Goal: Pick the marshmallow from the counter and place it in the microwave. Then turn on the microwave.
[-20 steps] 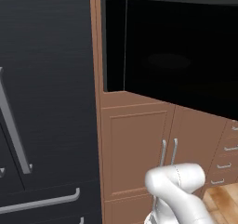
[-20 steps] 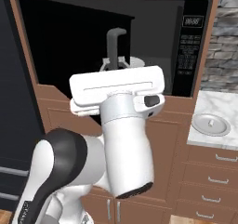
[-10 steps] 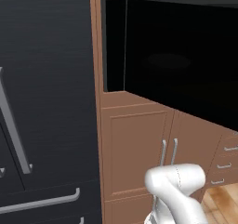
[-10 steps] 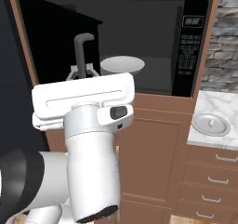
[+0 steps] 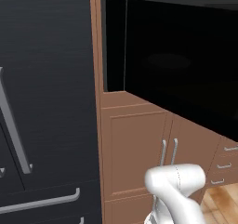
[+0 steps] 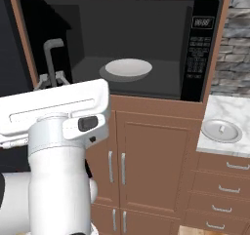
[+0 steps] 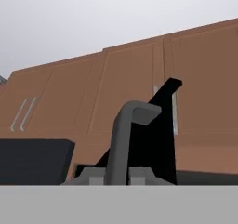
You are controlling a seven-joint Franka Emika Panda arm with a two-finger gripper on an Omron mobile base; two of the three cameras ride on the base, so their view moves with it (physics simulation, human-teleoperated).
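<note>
The microwave (image 6: pixel 146 29) is a black box set in brown cabinetry, with its keypad (image 6: pixel 197 58) at the right. Its door (image 5: pixel 186 65) stands swung out to the left. A white plate (image 6: pixel 128 69) lies in the dark cavity. My gripper (image 6: pixel 51 79) points up at the left of the opening, shut on the grey door handle (image 6: pixel 49 53). In the hand view the handle (image 7: pixel 122 135) rises from between my gripper's (image 7: pixel 116 177) tips. The marble counter (image 6: pixel 232 117) is at the right. The marshmallow is on a round grey plate there.
A black fridge (image 5: pixel 46 79) with long grey handles (image 5: pixel 16 130) stands left of the microwave. Brown cabinet doors (image 6: pixel 146 166) and drawers lie below it. A round grey plate with the marshmallow on it sits on the counter, under a grey stone wall (image 6: pixel 237 44).
My hand has moved left and slightly down in the right base view, taking the door handle with it. The door has swung wider open. The jaws have tightened a little.
</note>
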